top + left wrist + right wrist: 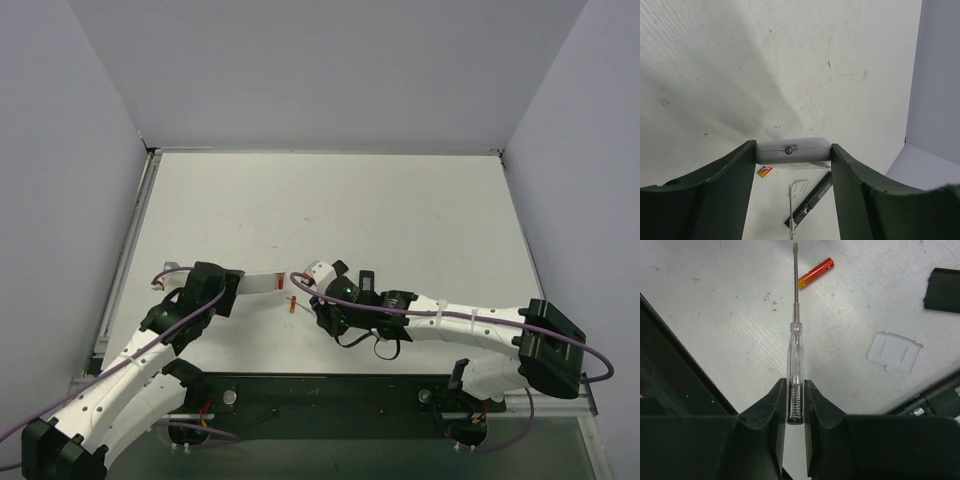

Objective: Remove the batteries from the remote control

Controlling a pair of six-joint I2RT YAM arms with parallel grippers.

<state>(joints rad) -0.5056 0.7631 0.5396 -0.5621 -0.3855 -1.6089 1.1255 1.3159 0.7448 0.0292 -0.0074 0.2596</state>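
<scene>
My left gripper (234, 288) (793, 150) is shut on the whitish-grey remote control, held off the table; the remote shows whitish in the top view (263, 283). My right gripper (316, 290) (795, 386) is shut on the clear handle of a thin silver screwdriver (795, 315). Its tip lies close to one reddish-orange battery (816, 272) (292, 305) (765, 171) on the table. A long black object lies beside the screwdriver. It shows at the right wrist view's lower right (935, 395) and is mostly hidden under the right arm from above (366, 281).
A small white cover piece (894, 351) lies right of the screwdriver, and a black squarish cover piece (943, 290) lies farther off. Grey walls enclose the white table (400, 210) at the back and sides.
</scene>
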